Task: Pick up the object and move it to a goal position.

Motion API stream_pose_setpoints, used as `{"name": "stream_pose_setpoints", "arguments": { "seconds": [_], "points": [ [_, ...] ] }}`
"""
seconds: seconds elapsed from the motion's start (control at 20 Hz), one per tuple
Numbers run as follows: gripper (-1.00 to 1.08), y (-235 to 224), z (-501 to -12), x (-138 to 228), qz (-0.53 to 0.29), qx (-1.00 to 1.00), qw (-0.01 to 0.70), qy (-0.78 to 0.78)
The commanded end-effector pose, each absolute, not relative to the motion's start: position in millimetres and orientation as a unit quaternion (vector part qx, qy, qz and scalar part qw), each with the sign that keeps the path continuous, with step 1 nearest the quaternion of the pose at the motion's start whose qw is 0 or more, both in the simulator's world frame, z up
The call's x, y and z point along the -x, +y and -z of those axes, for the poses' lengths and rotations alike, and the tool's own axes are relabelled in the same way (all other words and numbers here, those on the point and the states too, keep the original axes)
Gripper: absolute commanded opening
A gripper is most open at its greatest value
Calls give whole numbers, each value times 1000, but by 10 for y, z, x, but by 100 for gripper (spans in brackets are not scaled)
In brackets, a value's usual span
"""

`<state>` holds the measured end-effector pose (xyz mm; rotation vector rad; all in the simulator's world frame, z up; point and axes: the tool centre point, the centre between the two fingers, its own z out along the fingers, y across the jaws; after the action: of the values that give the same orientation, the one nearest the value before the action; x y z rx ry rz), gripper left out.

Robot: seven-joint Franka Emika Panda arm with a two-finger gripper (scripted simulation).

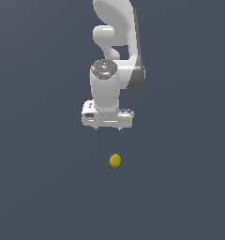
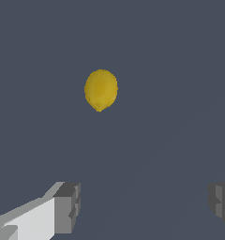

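End effector [image 1: 107,127] is spread wide and empty, apart from the ball [image 1: 115,160]; centre it over the ball, seemingly still offset, descend, then clamp gently

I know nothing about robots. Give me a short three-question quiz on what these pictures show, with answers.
1. True or false: the claw is gripping the yellow ball.
2. Are the claw's fingers spread apart or closed together?
3. The ball's shape is: A) cube B) slightly oval C) flat disc.

Key:
1. False; the ball lies apart from the claw, untouched.
2. Spread apart, with nothing between them.
3. B.
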<state>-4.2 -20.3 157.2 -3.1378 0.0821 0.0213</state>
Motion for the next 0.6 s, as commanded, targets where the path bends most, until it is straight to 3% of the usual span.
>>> {"name": "stream_pose_setpoints", "arguments": {
  "seconds": [0.0,0.55],
  "points": [
    [100,-204,-1572,42,-7,1000,1,26],
    [100,93,-1627,7,-5,1000,0,-18]
  ]
}}
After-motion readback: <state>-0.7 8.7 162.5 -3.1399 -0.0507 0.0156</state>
